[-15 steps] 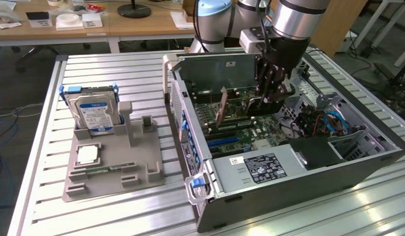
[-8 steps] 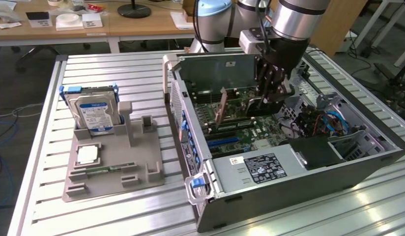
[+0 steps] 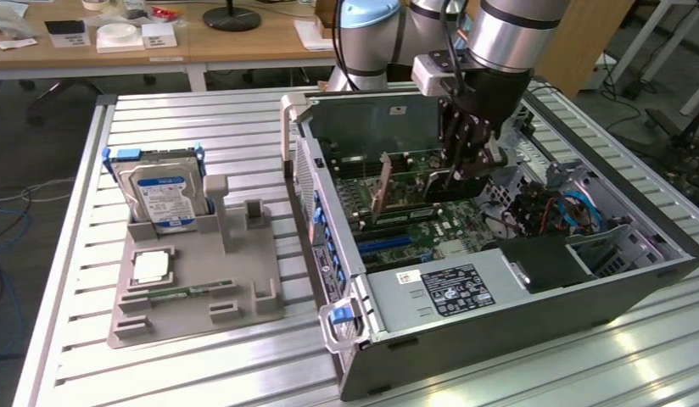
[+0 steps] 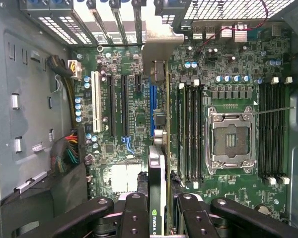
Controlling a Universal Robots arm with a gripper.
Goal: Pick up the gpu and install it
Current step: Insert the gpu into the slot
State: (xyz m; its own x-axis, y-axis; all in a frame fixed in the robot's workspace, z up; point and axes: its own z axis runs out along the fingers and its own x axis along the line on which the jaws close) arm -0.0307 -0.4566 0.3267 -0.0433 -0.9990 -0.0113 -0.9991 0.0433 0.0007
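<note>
In the exterior view, a slatted metal tabletop (image 3: 191, 373) is seen nearest, with an open computer case (image 3: 497, 339) laid on its side on it. The labelled power supply (image 3: 451, 288) is found at the near end of the case. At about 9 o'clock from the case, a grey holder (image 3: 197, 305) is placed; a narrow memory stick (image 3: 174, 292) is laid in its near part and a hard drive (image 3: 163, 195) is stood upright at its far end.

Deeper in the case, the gpu (image 3: 416, 178) is held on edge, upright over the motherboard (image 3: 440, 225). It is clamped by the gripper (image 3: 468, 170), whose fingers (image 4: 134, 218) are closed against the card's two faces and kept apart only by its thickness.

In the wrist view the gpu (image 4: 156, 188) is seen edge-on, just beside a blue slot (image 4: 152, 109). Whether it is seated cannot be told.

Wooden desks (image 3: 157, 47) are seen at 12 o'clock, farthest away.
</note>
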